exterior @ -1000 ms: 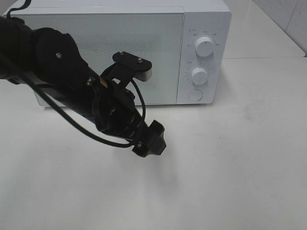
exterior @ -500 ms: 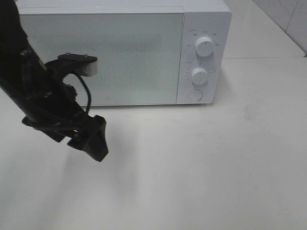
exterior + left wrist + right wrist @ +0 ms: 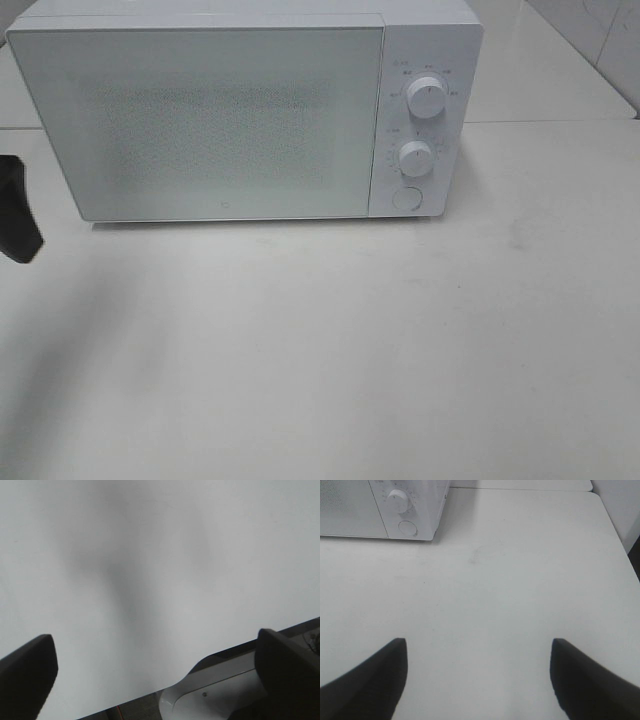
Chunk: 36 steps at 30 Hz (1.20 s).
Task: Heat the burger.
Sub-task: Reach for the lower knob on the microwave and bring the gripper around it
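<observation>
Two sets of jaws spread apart, nothing held: left gripper, right gripper, both over white table. Closed microwave near left gripper. No sight of burger; its place relative to either gripper cannot tell.

The left gripper has two matt black fingers, broad and blunt, with softly rounded corners. The high view shows just a plain black, flat-sided wedge of it at the edge. The right gripper has similar black fingers, each tapering along a curved edge to a narrow tip.
</observation>
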### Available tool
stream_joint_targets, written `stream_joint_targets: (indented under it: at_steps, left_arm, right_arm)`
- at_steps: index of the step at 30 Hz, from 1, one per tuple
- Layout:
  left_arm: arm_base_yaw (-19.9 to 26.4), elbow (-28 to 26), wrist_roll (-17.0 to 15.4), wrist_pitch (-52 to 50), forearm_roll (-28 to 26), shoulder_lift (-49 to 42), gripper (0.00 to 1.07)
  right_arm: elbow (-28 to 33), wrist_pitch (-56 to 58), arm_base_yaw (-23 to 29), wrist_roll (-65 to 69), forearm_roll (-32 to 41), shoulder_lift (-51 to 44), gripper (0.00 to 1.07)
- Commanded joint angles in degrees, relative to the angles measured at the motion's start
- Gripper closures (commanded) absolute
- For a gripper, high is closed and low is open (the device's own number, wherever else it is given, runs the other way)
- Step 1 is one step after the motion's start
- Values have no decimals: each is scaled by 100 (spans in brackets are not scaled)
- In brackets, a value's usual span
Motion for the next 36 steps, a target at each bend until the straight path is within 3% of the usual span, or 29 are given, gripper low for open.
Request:
stream_joint_targets:
  at_steps: [1, 6, 10, 16, 20, 26, 28, 36]
  left_arm:
    - [269, 11, -166, 166, 223, -281, 6]
    - [871, 11, -309, 241, 275, -900, 6]
    - [997, 115, -309, 218, 281, -1220, 6]
    - [1014, 854, -361, 155, 435, -1902, 6]
    - [1014, 1387, -613, 138, 659, -2395, 6]
    - [1014, 1782, -636, 97, 728, -2819, 6]
    - [1014, 2183, -636, -86, 728, -3283, 6]
    - [1014, 2951, -636, -487, 808, -4171, 6]
  right_arm:
    - [11, -11, -40, -46, 6, -143, 31]
    - [11, -11, -40, -46, 6, -143, 31]
    - [11, -11, -40, -46, 6, -143, 31]
    - [11, -11, -40, -46, 6, -143, 31]
    - [11, -11, -40, -46, 6, -143, 31]
    - [11, -11, -40, -46, 6, -143, 32]
    - [11, -11, -40, -46, 6, -143, 32]
    - [11, -11, -40, -46, 6, -143, 32]
